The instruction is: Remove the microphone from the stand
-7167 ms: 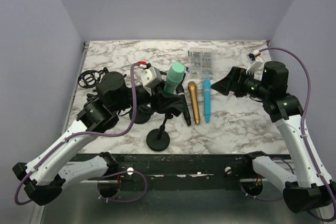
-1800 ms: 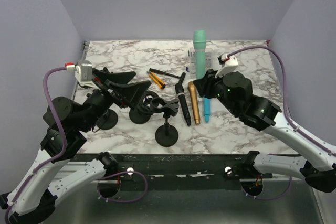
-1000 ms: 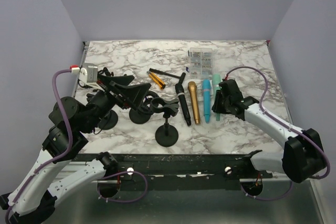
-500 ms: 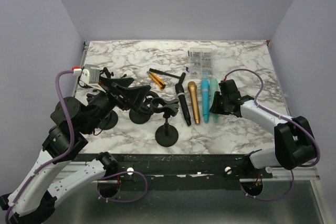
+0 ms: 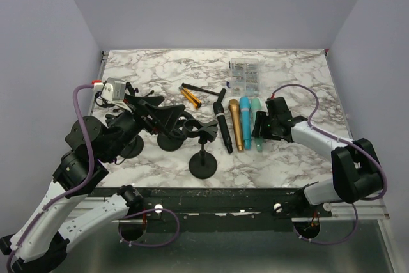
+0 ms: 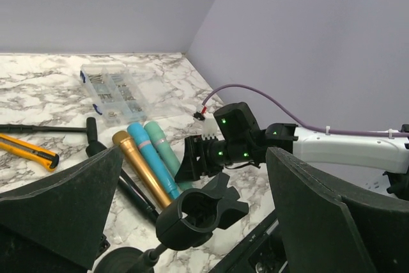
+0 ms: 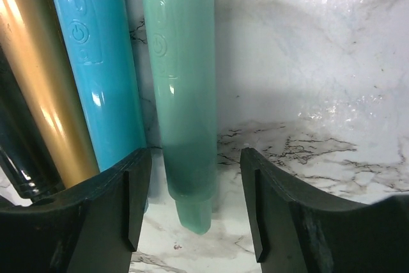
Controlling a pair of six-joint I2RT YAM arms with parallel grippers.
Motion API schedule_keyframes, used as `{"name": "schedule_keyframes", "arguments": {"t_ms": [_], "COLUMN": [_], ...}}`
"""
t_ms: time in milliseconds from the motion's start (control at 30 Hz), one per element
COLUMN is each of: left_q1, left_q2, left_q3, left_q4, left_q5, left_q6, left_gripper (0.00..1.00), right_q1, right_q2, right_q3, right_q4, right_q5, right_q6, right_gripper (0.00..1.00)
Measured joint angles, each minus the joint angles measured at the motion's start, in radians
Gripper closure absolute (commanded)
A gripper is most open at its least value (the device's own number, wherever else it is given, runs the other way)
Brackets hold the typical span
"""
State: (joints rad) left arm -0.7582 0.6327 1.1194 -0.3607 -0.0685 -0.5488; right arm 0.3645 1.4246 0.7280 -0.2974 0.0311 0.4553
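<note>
White links (image 5: 59, 197), black joints (image 5: 86, 135), purple cables (image 5: 77, 113), black fingers (image 7: 128, 202); green lights (image 6: 225, 121), seemingly.

The white-and-black left arm (image 5: 64, 190) rises from the near-left corner of the marble tabletop (image 5: 287, 68). Its elbow is bent high and its wrist is turned toward the middle. Its black two-finger left claw (image 5: 167, 118) hangs above the surface with the jaws spread wide. The white-and-black right arm (image 5: 316, 137) stretches low from the near-right corner toward the middle. Its black right claw (image 5: 259, 129) is tipped down close to the tabletop. The jaws are parted, with both fingers (image 7: 131, 202) side by side and well apart.
</note>
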Motion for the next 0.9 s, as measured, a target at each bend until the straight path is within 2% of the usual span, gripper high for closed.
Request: {"name": "schedule_keyframes", "arguments": {"t_ms": [267,500,700,900], "left_q1": [0.0,0.0,0.0,0.0], "left_q2": [0.018,0.024,0.041,0.047], "left_q3": [0.013,0.016,0.014,0.0], "left_q4": [-0.061,-0.109,-0.117,-0.121], "left_q5": [0.0,0.008,0.025,0.028], "left_q6": [0.01,0.026,0.025,0.024], "left_gripper": [0.01,0.02,0.02,0.05], "right_q1": [0.0,0.0,0.0,0.0], "right_q2": [-0.028,-0.164,-0.256,-0.338], "right_q3": [0.008,0.107,0.19,0.15], "right_q4": [-0.018,-0.072,-0.027,0.257], "right_q5": [-0.042,-0.129,-0.397,-0.712], "right_q6": [0.0,-0.007,0.069,0.314], "right_gripper": [0.15,0.08,0.02,0.0]}}
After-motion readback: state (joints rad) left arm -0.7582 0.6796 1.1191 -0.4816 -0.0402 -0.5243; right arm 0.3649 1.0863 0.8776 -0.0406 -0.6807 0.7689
